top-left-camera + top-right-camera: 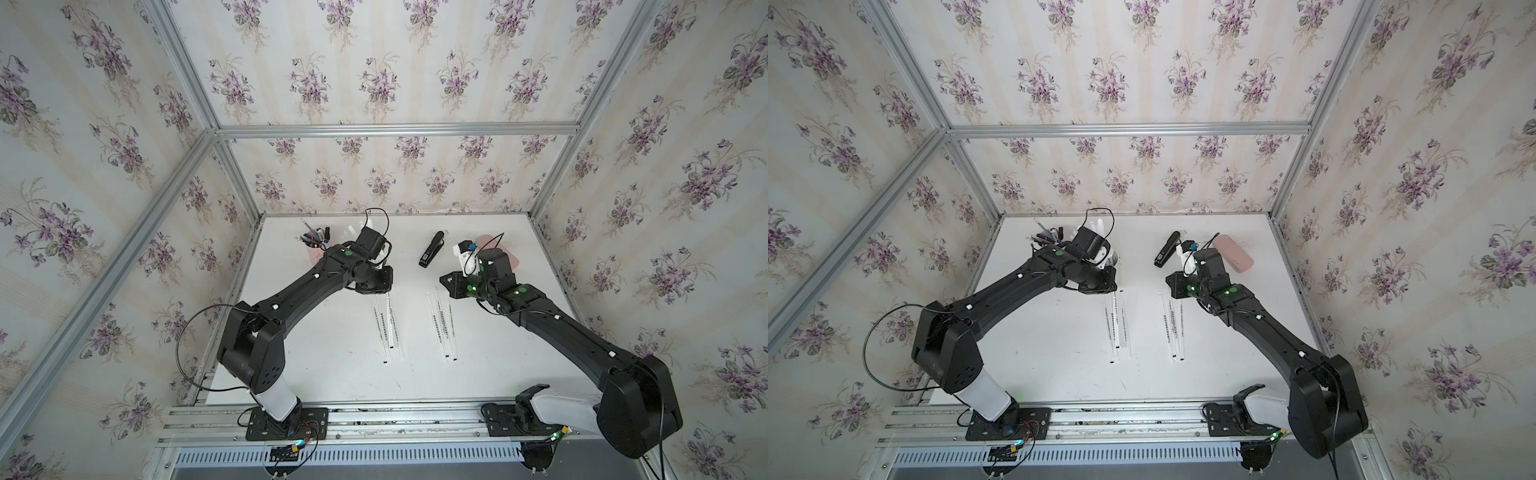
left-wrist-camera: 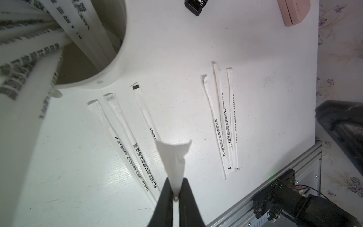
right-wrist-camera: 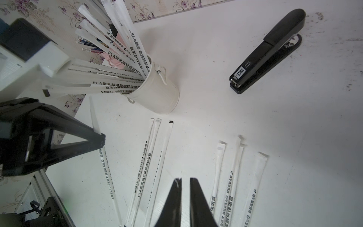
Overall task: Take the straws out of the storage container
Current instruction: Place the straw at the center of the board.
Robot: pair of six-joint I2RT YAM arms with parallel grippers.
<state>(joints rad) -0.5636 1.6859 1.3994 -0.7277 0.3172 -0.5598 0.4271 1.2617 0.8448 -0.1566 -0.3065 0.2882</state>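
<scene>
The storage container (image 3: 157, 96) is a white cup with rim lugs, standing at the back left of the table (image 1: 332, 365). Several wrapped straws (image 3: 117, 49) fan out of it. My left gripper (image 2: 176, 194) is shut on one white straw (image 2: 172, 157), just in front of the container (image 2: 117, 64) and well above the table. The right wrist view shows that gripper (image 3: 101, 140) with the held straw (image 3: 106, 173) slanting down from it. Two groups of straws (image 1: 388, 328) (image 1: 440, 324) lie flat mid-table. My right gripper (image 3: 185, 179) hovers over them, jaws slightly apart and empty.
A black stapler (image 1: 431, 249) lies at the back centre. A pink case (image 1: 1233, 257) sits behind the right arm. A pink pen cup with pens (image 1: 313, 241) stands at the back left. An aluminium rail (image 1: 374, 415) runs along the front edge.
</scene>
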